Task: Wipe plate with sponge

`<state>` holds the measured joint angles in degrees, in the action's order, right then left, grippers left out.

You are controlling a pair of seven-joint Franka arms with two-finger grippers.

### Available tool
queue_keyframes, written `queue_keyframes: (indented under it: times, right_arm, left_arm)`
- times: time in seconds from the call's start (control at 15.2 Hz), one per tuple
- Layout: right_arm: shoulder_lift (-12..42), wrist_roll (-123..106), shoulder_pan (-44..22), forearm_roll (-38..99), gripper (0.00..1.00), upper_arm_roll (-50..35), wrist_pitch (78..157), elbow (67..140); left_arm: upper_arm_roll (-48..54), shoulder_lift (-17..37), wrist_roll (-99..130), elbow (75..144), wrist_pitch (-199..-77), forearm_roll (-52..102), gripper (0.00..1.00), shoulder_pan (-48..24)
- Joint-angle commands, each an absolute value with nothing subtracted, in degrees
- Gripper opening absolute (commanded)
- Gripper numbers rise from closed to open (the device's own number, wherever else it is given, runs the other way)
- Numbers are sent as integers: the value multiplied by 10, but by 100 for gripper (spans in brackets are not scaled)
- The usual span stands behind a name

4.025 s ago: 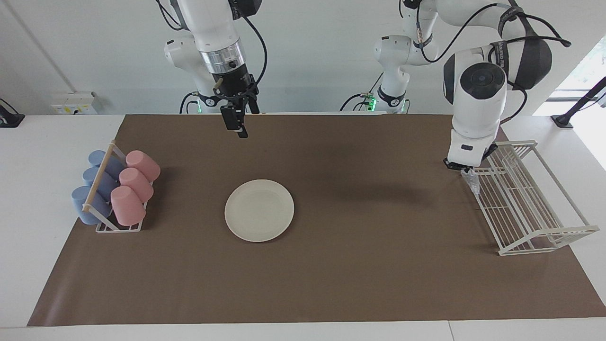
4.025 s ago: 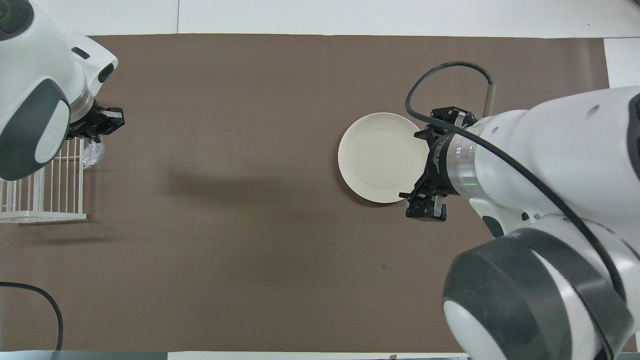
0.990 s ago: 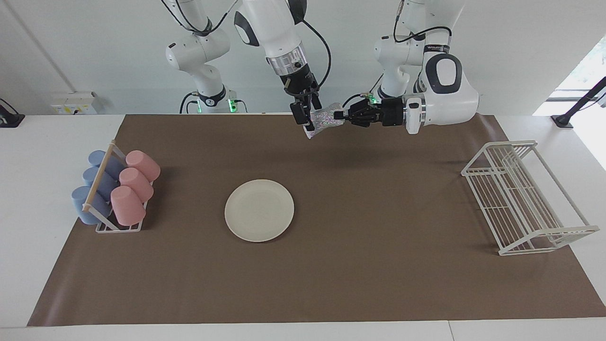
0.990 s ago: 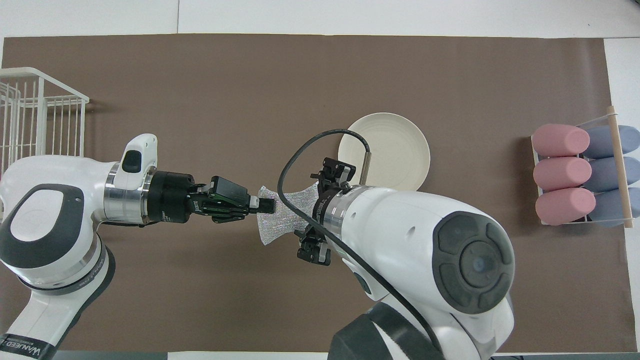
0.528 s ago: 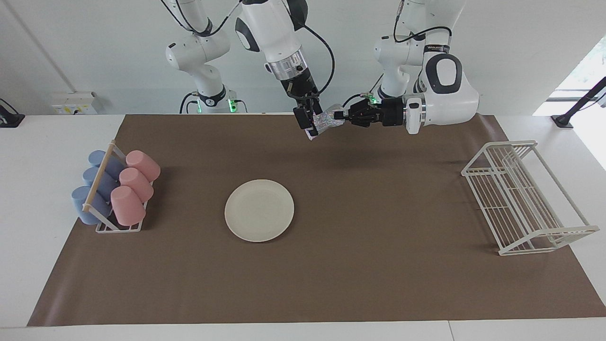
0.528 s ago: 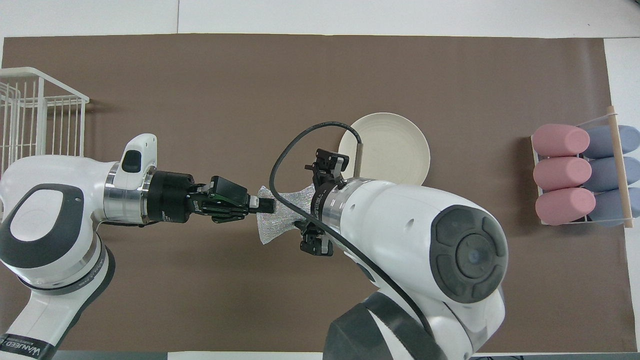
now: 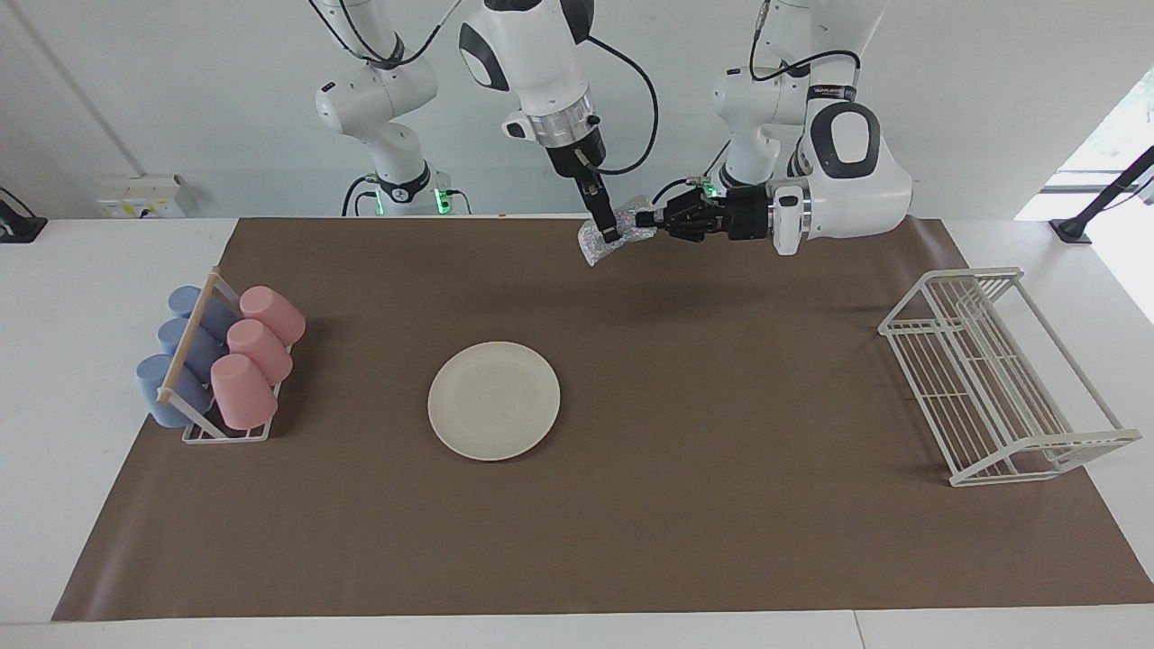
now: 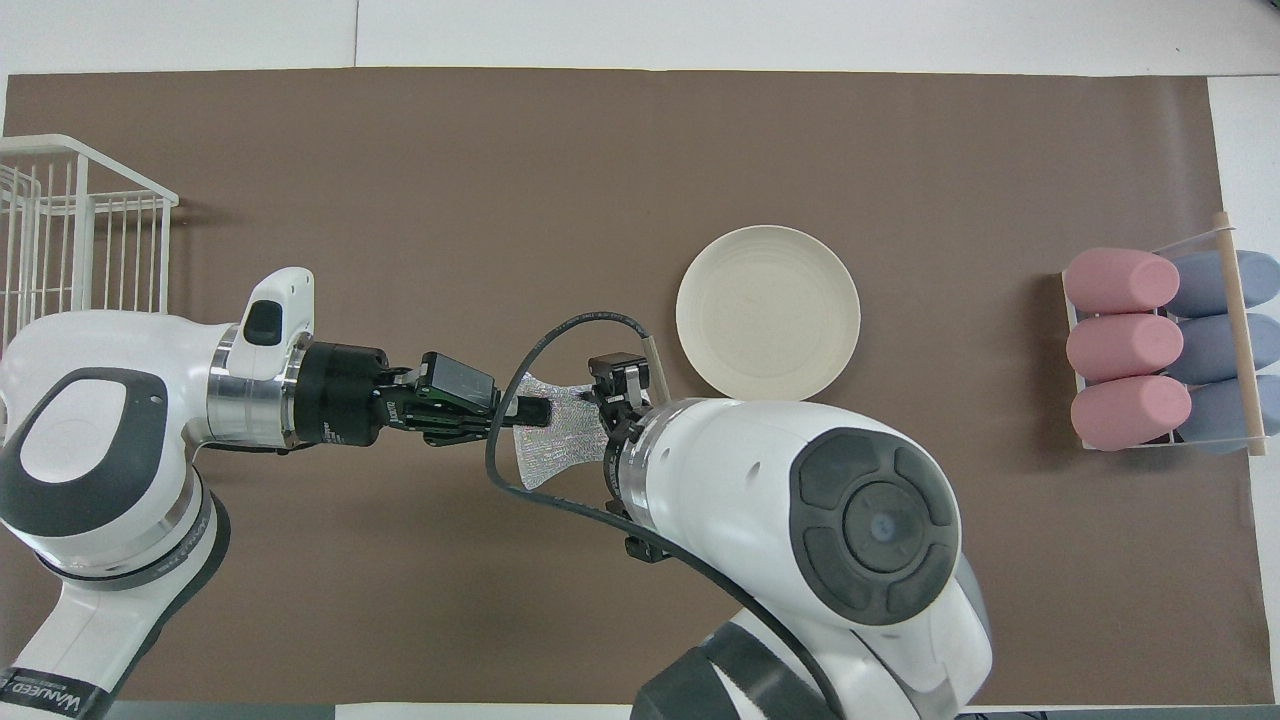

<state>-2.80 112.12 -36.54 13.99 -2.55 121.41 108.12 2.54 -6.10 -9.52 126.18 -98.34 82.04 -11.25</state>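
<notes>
Mid-air handover over brown mat (image 7: 685,469). Round cream plate (image 7: 494,400) flat on mat, toward right arm's end. Silvery glittery sponge (image 7: 602,239) pinched in shut left gripper (image 7: 642,219); right gripper (image 7: 609,232) open around it. Best: right closes firmly before left releases.

the left gripper (image 8: 540,407) pinched the sponge (image 8: 552,440) in the air; the plate (image 8: 768,311) lay on the brown mat (image 8: 500,180).

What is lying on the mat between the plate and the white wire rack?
Nothing: in the facing view, only bare brown mat between the round cream plate and white wire rack.
</notes>
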Motion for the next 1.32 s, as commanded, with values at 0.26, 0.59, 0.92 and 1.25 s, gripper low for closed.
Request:
queue_keyframes:
  times: [0.26,0.59,0.92,1.25]
  right_arm:
    - [-14,1113,-350,151,100,-24,1270,1080]
    - [-11,1143,-353,150,89,-25,1273,1080]
    - [-11,1142,-353,148,0,-25,1271,1077]
    - [-11,1151,-350,149,0,-25,1265,1071]
  left_arm:
    - [21,-73,-105,1275,-979,831,0,-117]
    - [21,-73,-105,1275,-980,831,0,-117]
    - [21,-73,-105,1276,-979,831,0,-118]
    - [21,-73,-105,1276,-979,831,0,-118]
